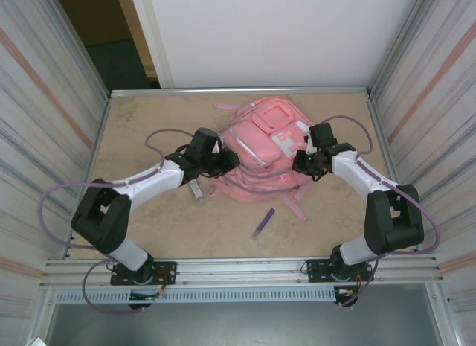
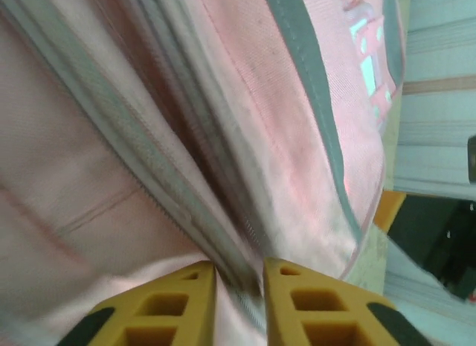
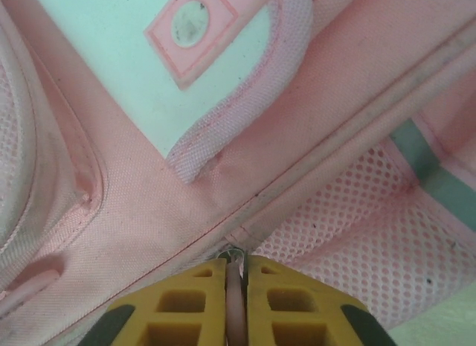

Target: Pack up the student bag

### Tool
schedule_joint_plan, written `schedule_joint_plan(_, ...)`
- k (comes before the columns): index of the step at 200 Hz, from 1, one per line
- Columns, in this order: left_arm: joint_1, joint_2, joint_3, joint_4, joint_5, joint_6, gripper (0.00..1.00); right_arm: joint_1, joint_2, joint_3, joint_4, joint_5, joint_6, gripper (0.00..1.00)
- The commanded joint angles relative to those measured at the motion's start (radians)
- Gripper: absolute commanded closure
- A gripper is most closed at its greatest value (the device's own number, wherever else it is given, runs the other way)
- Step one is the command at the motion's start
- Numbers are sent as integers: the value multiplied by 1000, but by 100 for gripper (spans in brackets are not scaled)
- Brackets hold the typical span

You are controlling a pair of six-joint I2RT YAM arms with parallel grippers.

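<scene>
Two grippers at work on the student bag (image 1: 264, 149), flat at the table's (image 1: 163, 219) far middle. My right gripper (image 3: 236, 286) pinches a pink zip pull (image 3: 235, 275). My left gripper (image 2: 239, 294) straddles a zip line (image 2: 186, 212), jaws slightly apart; I cannot tell if it grips.

Soft even light; student bag (image 2: 245, 138) blurred close in wrist views

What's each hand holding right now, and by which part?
Right hand pinches the student bag by a pink zipper pull tab. Left hand straddles a zipper seam; grip cannot be told.
</scene>
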Motion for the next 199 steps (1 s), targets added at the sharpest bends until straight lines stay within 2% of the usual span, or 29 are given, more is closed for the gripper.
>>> schedule_joint_plan(1, -3, -118, 4, -60, -2, 91, 65, -22, -55, 35, -79, 64, -40, 77)
schedule_joint_plan(10, -1, -140, 10, -90, -23, 120, 56, -22, -75, 42, -101, 76, -47, 65)
schedule_joint_plan(16, 3, -152, 14, -111, -39, 141, 52, -22, -88, 47, -115, 89, -48, 60)
schedule_joint_plan(40, 30, -168, 47, -186, -123, 244, 48, -19, -149, 63, -159, 143, -56, 49)
schedule_joint_plan(58, 59, -139, 70, -184, -135, 307, 46, -9, -208, 63, -166, 169, -67, 39)
schedule_joint_plan(91, 84, -33, 142, -184, -132, 367, 42, 63, -337, 33, -109, 217, -107, 32)
schedule_joint_plan(126, 85, 98, 197, -201, -131, 321, 40, 149, -480, -28, -25, 279, -151, 27)
schedule_joint_plan(140, 86, 149, 218, -207, -129, 305, 39, 175, -547, -74, 33, 260, -166, 19)
schedule_joint_plan(149, 84, 175, 229, -206, -138, 287, 39, 185, -578, -104, 74, 213, -177, 11)
schedule_joint_plan(156, 80, 191, 234, -198, -144, 268, 39, 188, -596, -128, 106, 187, -175, 0)
schedule_joint_plan(171, 70, 215, 242, -169, -141, 243, 43, 190, -602, -160, 144, 157, -166, 1)
schedule_joint_plan(184, 58, 224, 253, -149, -128, 238, 51, 189, -577, -185, 167, 140, -170, 1)
schedule_joint_plan(199, 48, 227, 266, -143, -105, 243, 65, 188, -521, -177, 145, 103, -201, 1)
